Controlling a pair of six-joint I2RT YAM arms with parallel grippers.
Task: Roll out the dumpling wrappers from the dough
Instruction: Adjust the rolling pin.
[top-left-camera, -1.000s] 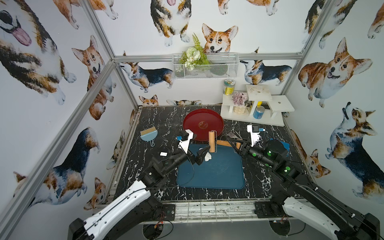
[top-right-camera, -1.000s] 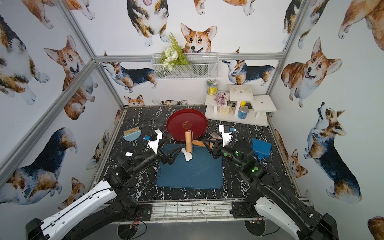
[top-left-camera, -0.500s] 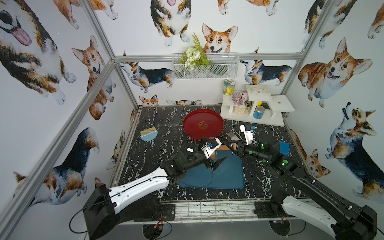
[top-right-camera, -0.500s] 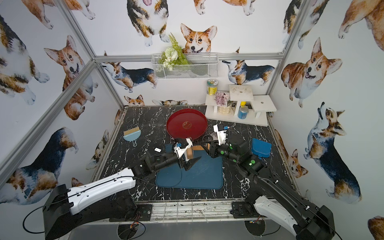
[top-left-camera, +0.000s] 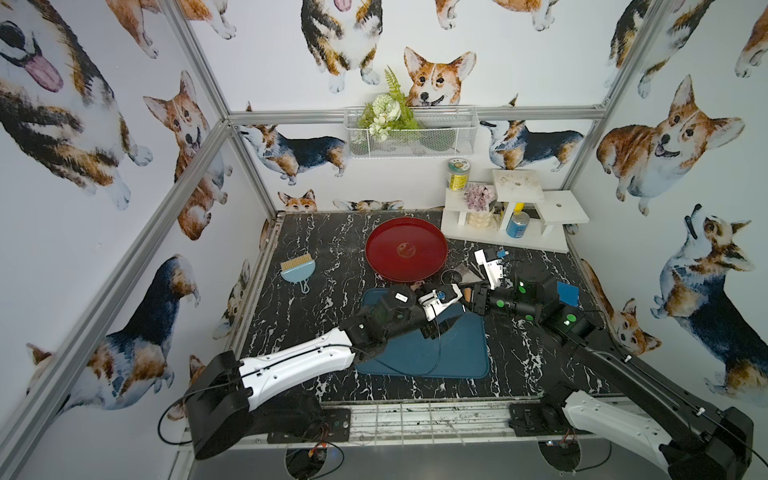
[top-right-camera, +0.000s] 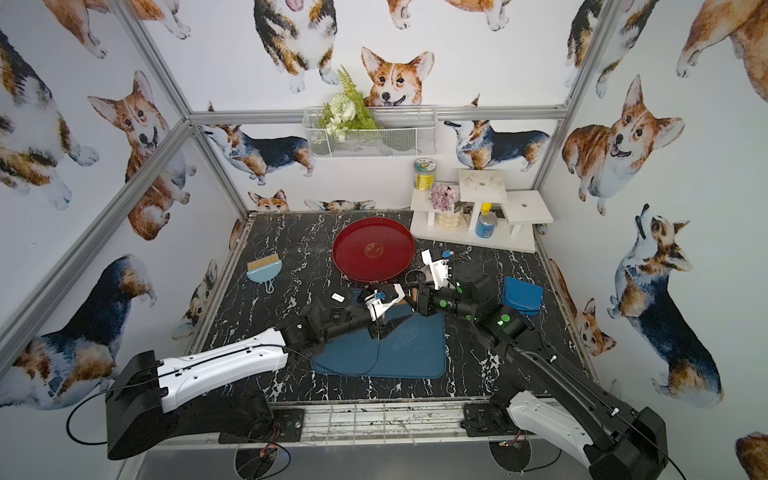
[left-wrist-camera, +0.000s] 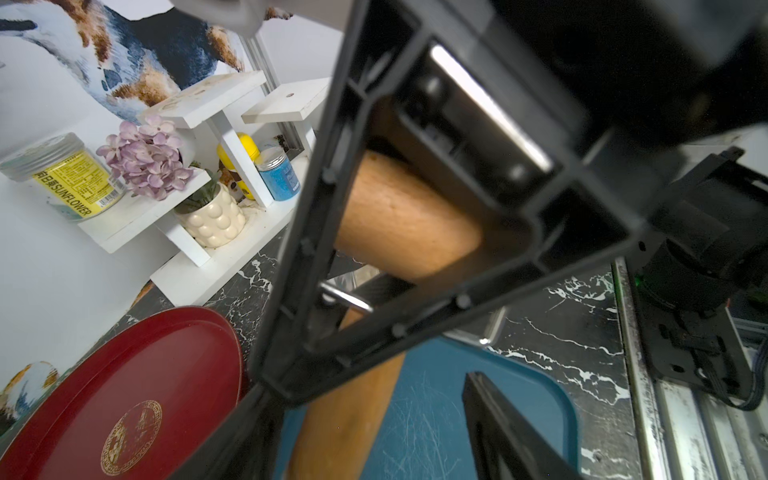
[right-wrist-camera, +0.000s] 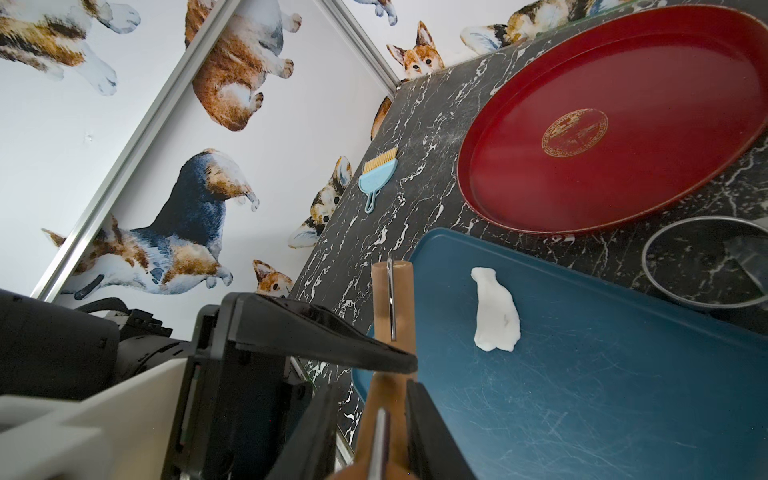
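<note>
Little of the task is done. The dough (right-wrist-camera: 496, 316) is an unrolled, elongated white lump lying on the blue tray (right-wrist-camera: 623, 395), near the tray's edge facing the red plate (right-wrist-camera: 602, 166). It touches no tool. In both top views the 2 arms crowd over that part of the tray and hide it.

No dumpling wrappers show anywhere: the red plate is bare except for its gold emblem, and the rest of the tray shows only scratches. A round metal ring (right-wrist-camera: 702, 305), probably the cutter, sits on the marble beside the tray and the plate, unused.

The right gripper (right-wrist-camera: 380, 399) is clamped on the handle end of the wooden rolling pin (right-wrist-camera: 392, 299), which is held above the tray beside the dough without touching it. The left gripper (left-wrist-camera: 365, 382) has come in over the same pin with its jaws apart around it. In the left wrist view 1 finger lies against the wood while blue tray shows between the pin and the other finger, so I judge this grip is not yet made.

Everything that counts is left to do: set the pin on the lump, roll it into a thin sheet, press out round discs and move them to the plate. The present step looks like getting both pincers onto the pin
</note>
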